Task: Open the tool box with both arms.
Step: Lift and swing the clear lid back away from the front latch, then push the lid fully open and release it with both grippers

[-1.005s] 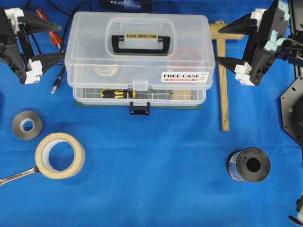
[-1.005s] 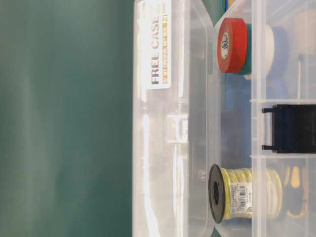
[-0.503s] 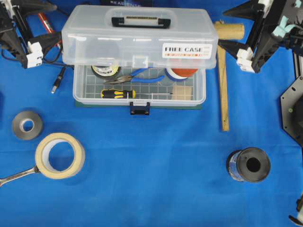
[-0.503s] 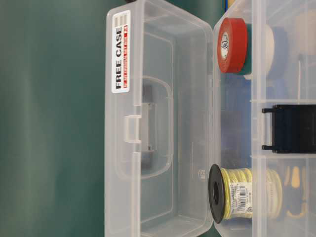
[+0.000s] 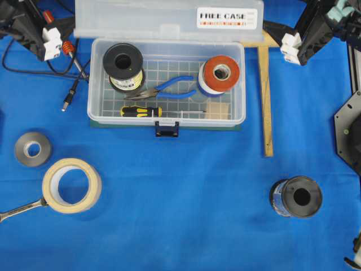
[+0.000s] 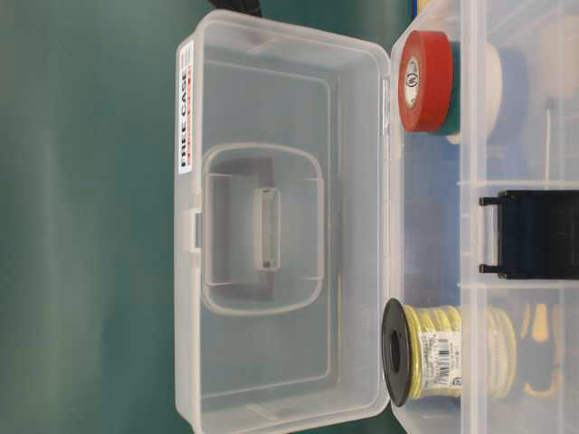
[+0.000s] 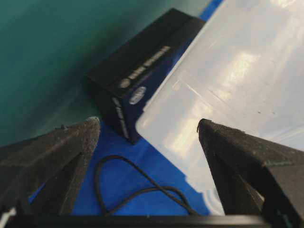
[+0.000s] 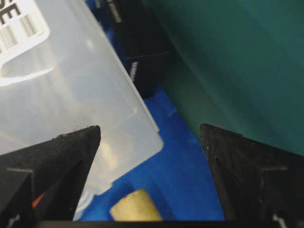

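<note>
End effectors, left (image 5: 72,25) and right (image 5: 269,33), spread empty beside the box's (image 5: 166,119) raised lid (image 5: 169,20); retreat outward, clear of it.

One camera hangs straight above the blue cloth-covered table (image 5: 186,203), far enough back to take in the clear plastic tool box (image 5: 166,84) but not all of its raised lid. A second sits low at table height, turned on its side and pressed close to the box's front, looking over the clear wall at the raised lid (image 6: 280,226); both catch the red tape roll (image 5: 221,71) (image 6: 425,81). Each wrist camera looks out between its own black pointed fingers (image 7: 52,156) (image 8: 52,161), very near a back corner of that lid (image 7: 223,90) (image 8: 71,95).
</note>
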`<control>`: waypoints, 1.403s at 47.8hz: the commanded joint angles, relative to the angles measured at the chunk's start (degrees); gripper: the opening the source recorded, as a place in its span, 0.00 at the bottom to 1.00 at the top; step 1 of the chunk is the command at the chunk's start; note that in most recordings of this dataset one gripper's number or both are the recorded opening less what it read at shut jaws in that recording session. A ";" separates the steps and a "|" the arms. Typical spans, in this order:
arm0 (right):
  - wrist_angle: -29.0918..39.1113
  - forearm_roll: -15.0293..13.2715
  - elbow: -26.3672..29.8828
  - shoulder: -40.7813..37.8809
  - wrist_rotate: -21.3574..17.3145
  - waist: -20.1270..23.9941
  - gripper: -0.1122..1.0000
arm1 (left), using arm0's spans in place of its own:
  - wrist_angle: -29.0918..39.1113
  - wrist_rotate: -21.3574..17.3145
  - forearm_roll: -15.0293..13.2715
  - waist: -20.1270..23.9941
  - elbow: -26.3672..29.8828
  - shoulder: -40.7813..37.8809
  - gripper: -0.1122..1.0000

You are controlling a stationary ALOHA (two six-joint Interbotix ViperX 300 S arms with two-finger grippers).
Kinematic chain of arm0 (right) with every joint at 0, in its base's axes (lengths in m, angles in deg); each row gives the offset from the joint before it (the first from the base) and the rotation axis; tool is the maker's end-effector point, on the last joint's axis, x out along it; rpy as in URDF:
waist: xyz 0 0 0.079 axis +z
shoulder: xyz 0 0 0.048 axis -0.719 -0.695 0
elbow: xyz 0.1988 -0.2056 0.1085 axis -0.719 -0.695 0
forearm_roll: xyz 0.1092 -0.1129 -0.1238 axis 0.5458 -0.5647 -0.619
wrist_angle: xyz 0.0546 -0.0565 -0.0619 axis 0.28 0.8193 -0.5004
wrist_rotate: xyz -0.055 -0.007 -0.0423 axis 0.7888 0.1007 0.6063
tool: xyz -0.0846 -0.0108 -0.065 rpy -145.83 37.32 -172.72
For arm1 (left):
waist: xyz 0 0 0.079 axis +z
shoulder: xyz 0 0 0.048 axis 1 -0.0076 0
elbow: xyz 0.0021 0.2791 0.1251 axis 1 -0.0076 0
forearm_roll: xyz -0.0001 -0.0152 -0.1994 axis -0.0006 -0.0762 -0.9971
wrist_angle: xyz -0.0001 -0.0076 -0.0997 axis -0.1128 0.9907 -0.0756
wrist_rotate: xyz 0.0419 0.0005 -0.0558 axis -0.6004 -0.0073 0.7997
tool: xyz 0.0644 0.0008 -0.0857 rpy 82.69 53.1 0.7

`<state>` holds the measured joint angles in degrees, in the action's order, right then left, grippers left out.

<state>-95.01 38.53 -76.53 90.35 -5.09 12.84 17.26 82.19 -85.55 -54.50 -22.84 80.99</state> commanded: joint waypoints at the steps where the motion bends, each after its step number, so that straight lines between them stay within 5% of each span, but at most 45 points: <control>1: -1.49 0.09 2.72 -1.58 0.00 0.26 0.88 | -1.49 0.09 0.35 -0.44 4.13 -0.62 0.92; 39: -0.70 0.09 7.12 -8.88 0.09 -7.38 0.88 | 2.11 0.35 0.35 7.47 8.17 -5.19 0.92; 67: 6.50 0.09 0.79 2.72 -0.09 -11.87 0.88 | 7.03 -0.97 0.26 13.89 1.41 3.60 0.92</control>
<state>-89.20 38.53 -75.57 90.79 -5.09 1.32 24.11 81.76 -85.29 -40.87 -21.25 82.75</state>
